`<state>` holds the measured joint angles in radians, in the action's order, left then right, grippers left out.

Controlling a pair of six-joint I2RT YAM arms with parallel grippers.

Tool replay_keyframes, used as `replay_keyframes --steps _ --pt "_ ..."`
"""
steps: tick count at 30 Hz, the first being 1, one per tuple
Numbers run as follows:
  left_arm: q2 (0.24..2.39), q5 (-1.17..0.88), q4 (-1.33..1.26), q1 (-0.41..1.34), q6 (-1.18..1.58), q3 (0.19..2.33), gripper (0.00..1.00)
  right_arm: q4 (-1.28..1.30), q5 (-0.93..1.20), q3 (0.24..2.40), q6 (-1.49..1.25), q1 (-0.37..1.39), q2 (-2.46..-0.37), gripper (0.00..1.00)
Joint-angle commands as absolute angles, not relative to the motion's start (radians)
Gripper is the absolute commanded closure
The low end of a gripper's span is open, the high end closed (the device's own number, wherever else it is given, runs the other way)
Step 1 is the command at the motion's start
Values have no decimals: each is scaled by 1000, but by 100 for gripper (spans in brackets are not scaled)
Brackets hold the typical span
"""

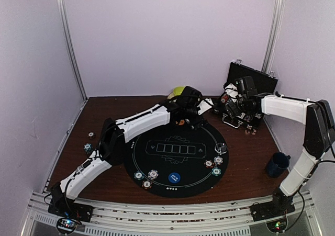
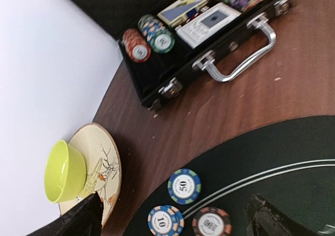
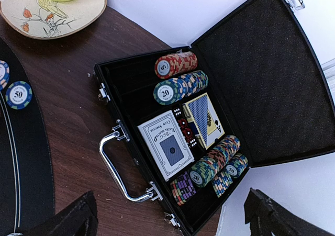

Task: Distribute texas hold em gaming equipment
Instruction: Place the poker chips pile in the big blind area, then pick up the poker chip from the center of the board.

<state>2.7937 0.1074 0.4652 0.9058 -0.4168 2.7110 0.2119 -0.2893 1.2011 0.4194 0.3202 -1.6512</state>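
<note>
An open black case (image 3: 131,97) holds rows of striped poker chips (image 3: 175,65), a white card box (image 3: 168,151), a blue-backed deck (image 3: 203,118) and dice. It stands at the back right (image 1: 246,102). My right gripper (image 1: 233,108) hovers over it, open and empty (image 3: 170,220). My left gripper (image 1: 194,115) is open and empty (image 2: 175,225) above the far edge of the round black mat (image 1: 175,160). Under it lie a 50 chip (image 2: 183,186), a 10 chip (image 2: 165,221) and a 100 chip (image 2: 211,223). More chips (image 1: 146,177) and a blue disc (image 1: 174,178) lie on the mat's near side.
A green bowl (image 2: 64,170) on its plate (image 2: 102,157) stands at the back centre, beside my left gripper. A dark blue mug (image 1: 276,164) stands at the right. Chips (image 1: 88,147) lie off the mat at the left. Chips (image 1: 214,164) and a clear disc (image 1: 221,148) lie on the mat's right.
</note>
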Motion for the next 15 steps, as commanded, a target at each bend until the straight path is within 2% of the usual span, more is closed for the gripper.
replay_keyframes --steps 1,7,15 --pt "2603 112 581 925 -389 2675 2 198 -300 1192 403 320 -1634 0" --pt "2269 107 581 826 -387 2178 2 205 -283 1196 400 320 -1641 0" --pt "2095 -65 796 575 -357 1953 2 211 -279 1199 400 326 -1641 0"
